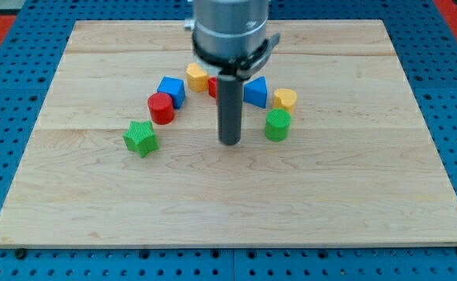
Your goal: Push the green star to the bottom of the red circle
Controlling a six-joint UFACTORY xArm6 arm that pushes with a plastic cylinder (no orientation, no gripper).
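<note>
The green star [141, 138] lies on the wooden board [228, 195] at centre left. The red circle [162, 108] stands just up and right of it, a small gap between them. My tip [229, 143] rests on the board in the middle, well to the right of the star and about level with it. It touches no block. The green cylinder [277, 125] stands to the tip's right.
A blue cube [171, 91] sits right behind the red circle. A yellow block [197, 76], a red block [213, 87] partly hidden by the rod, a blue block [255, 92] and a yellow block [285, 99] form an arc behind the tip.
</note>
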